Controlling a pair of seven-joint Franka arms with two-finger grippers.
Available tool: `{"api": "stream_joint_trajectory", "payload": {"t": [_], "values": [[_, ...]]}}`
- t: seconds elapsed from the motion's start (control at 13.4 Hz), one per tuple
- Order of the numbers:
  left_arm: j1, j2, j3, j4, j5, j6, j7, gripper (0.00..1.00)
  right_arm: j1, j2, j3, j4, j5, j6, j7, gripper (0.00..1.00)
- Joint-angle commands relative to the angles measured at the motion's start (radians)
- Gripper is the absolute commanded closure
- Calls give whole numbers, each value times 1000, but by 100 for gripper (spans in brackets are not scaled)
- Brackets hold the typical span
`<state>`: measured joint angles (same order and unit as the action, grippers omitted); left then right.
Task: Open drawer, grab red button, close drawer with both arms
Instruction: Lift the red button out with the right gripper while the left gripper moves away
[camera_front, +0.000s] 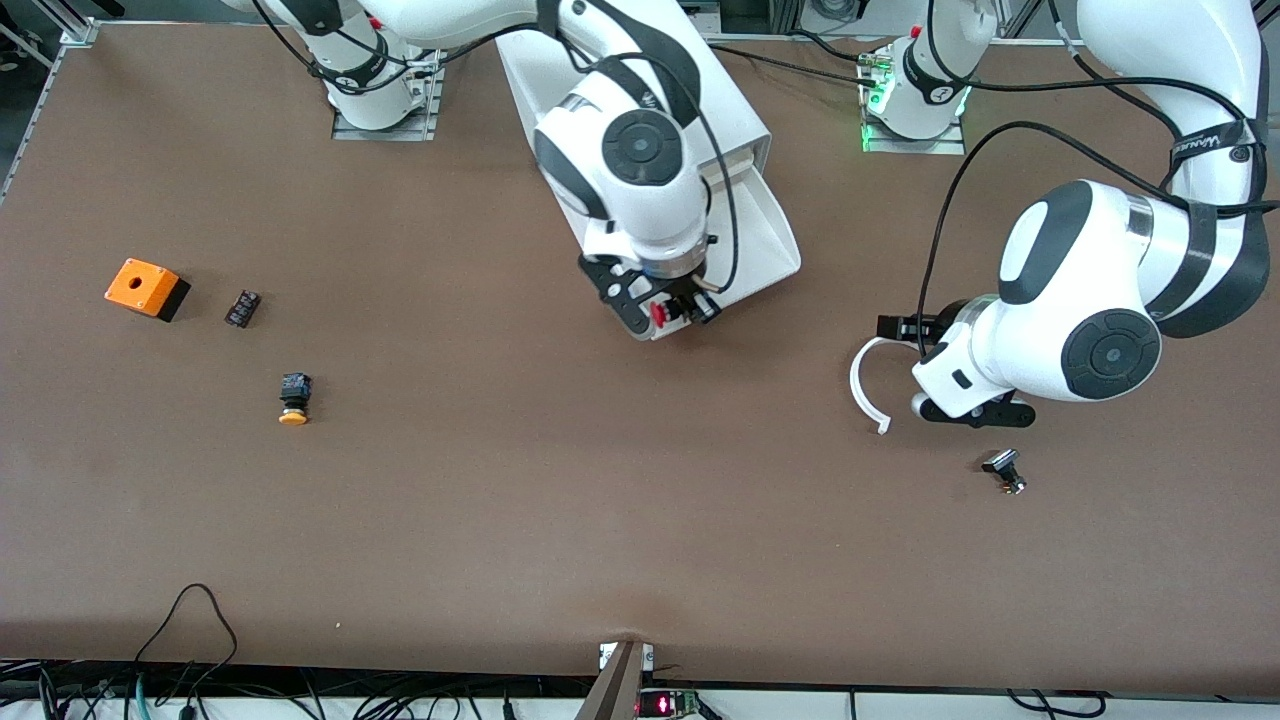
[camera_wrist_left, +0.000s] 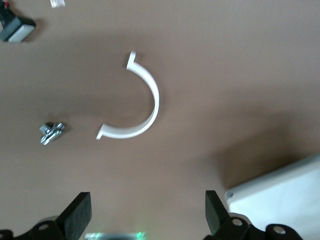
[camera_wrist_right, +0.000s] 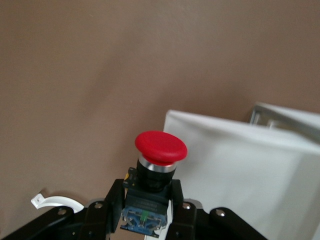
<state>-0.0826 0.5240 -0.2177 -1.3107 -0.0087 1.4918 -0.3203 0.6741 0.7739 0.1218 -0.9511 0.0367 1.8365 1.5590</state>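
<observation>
My right gripper (camera_front: 668, 312) is shut on the button (camera_front: 661, 312), held in the air over the table just beside the front corner of the white drawer (camera_front: 765, 235). The drawer stands pulled out of its white cabinet (camera_front: 640, 95). In the right wrist view the fingers (camera_wrist_right: 102, 207) clamp the button's black body and its red cap (camera_wrist_right: 160, 147) points away from the gripper (camera_wrist_right: 147, 202). My left gripper (camera_front: 928, 365) hangs open and empty over the table toward the left arm's end, by a white curved strip (camera_front: 865, 385). Its fingertips (camera_wrist_left: 80, 215) stand wide apart around its midpoint (camera_wrist_left: 147, 220).
An orange box with a hole (camera_front: 145, 287), a small black part (camera_front: 242, 307) and an orange-capped black button (camera_front: 294, 398) lie toward the right arm's end. A small black and metal part (camera_front: 1005, 470) lies nearer the front camera than the left gripper. The strip (camera_wrist_left: 142, 110) and drawer corner (camera_wrist_left: 280, 200) show below the left wrist.
</observation>
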Motion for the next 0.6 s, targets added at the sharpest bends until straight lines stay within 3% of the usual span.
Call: {"api": "stream_joint_trajectory", "payload": {"t": [0.0, 0.3, 0.52], "values": [[-79, -6, -14, -44, 27, 85, -241, 0, -86, -37, 21, 5, 25, -75, -273, 100], [-175, -35, -15, -230, 29, 316, -518, 0, -229, -65, 16, -15, 34, -209, -685, 100], [-245, -55, -15, -360, 29, 488, -692, 0, -348, -93, 12, -101, 31, -204, -959, 100]]}}
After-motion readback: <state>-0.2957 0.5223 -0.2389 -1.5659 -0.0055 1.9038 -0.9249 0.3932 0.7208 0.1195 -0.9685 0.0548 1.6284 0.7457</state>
